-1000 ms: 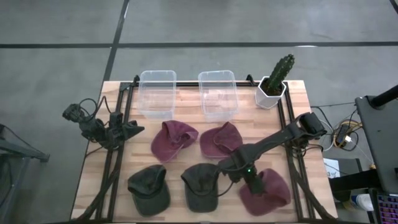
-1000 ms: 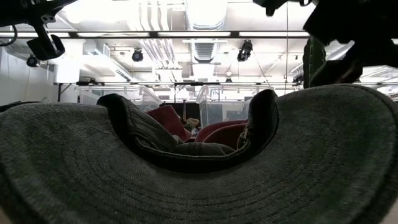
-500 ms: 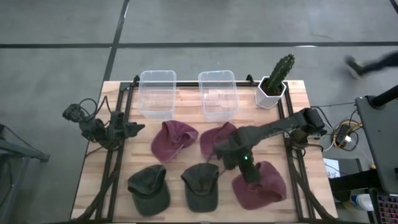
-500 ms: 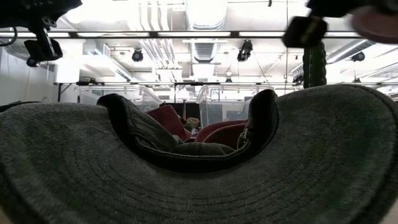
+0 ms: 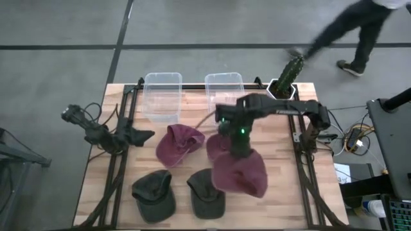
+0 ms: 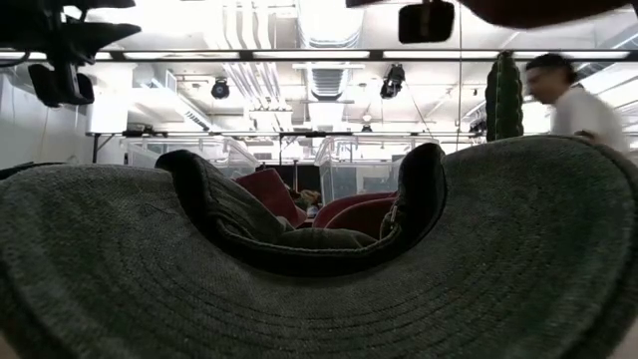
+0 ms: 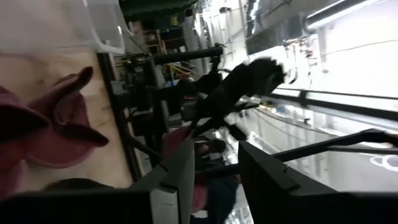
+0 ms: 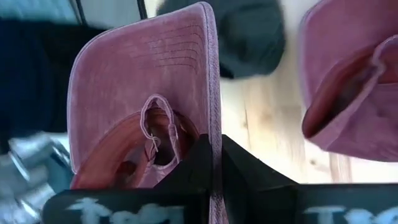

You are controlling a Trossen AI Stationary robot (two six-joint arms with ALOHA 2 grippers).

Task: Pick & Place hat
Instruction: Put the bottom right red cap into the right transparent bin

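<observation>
Aloft: a maroon cap over a crowded table

Up over the middle of the wooden table [image 5: 302,196], the right gripper [image 5: 241,146] has its fingers pinched closed on the brim edge of a maroon fabric cap [image 5: 239,173], which hangs clear of the boards. The right wrist view shows the dark fingers [image 8: 198,163] pressed together on that brim, the cap's underside and strap facing the camera.

Beneath and beside it lie other caps: a second maroon cap [image 5: 178,143] to the left, a third maroon cap [image 5: 218,145] partly hidden under the arm, and two dark green caps [image 5: 154,194] along the near edge, one of them partly covered by the lifted cap. Two clear plastic bins [image 5: 162,96] stand at the far edge, with a potted cactus in a white pot [image 5: 287,77] at the far right corner.

The left gripper [image 5: 142,135] waits at the table's left side, fingers parted and empty.

A person [image 5: 359,29] walks past beyond the table
</observation>
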